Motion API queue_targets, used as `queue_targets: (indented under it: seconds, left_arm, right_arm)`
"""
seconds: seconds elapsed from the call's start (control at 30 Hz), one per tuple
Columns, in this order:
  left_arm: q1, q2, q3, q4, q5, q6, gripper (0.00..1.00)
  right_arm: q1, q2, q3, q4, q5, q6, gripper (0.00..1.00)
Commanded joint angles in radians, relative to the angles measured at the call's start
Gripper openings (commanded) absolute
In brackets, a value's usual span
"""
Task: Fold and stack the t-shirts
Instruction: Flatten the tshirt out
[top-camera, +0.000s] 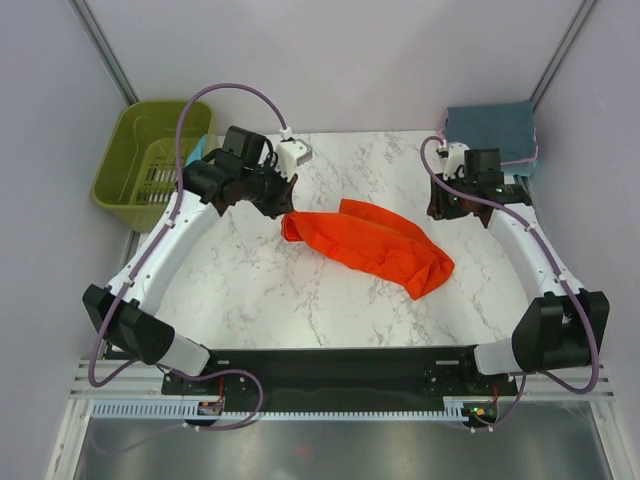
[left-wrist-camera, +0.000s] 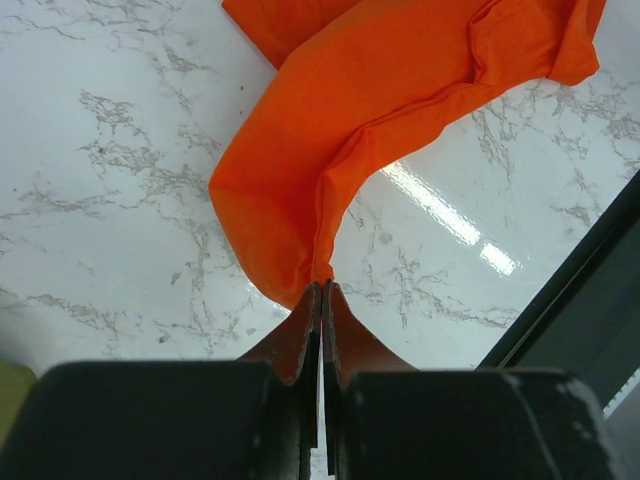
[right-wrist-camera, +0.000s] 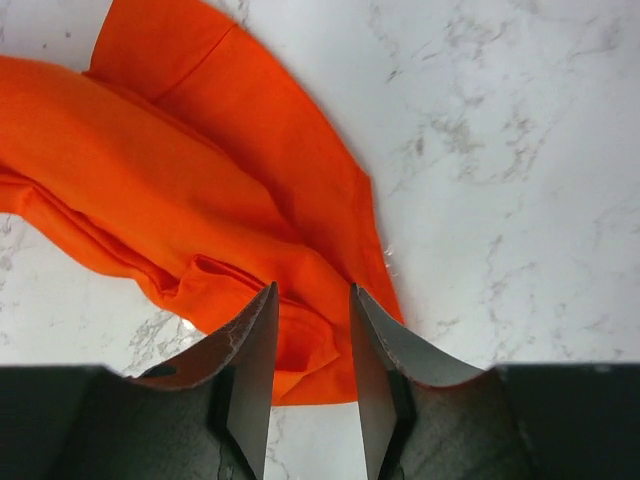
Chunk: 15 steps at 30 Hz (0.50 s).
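Left jaws are pinching shut on an edge of the orange shirt (left-wrist-camera: 400, 100) at its left end, with cloth trailing away across the bench (left-wrist-camera: 120, 180). Right jaws are standing narrowly parted above the shirt's other end, not closing on it. The shirt is lying bunched in a long band mid-bench, running far-left to near-right. A folded stack of shirts (top-camera: 492, 128) is sitting at the far right corner. A green basket (top-camera: 150, 165) is sitting off the bench's far left.

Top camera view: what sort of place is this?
Probably a robot test cell, not a home: a marble-pattern table boxed in by plain panels, a left arm and right arm bolted at its near edge, an orange-red t-shirt lying on it.
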Motion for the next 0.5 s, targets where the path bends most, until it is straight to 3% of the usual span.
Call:
queue_targets:
  seconds: [0.0,0.23,0.47]
  left_arm:
    - [0.003,0.003,0.052,0.004,0.049,-0.045,0.02]
    - [0.003,0.010,0.078,0.007,0.059,-0.053,0.02]
    - [0.003,0.025,0.116,0.007,0.059,-0.056,0.02]
  right_arm:
    - [0.069,0.023,-0.034,-0.029,0.057,0.048,0.42]
    - [0.052,-0.007,-0.190,-0.106,-0.058,0.286,0.38]
    - [-0.001,0.036,-0.232,-0.062,-0.084,0.363,0.36]
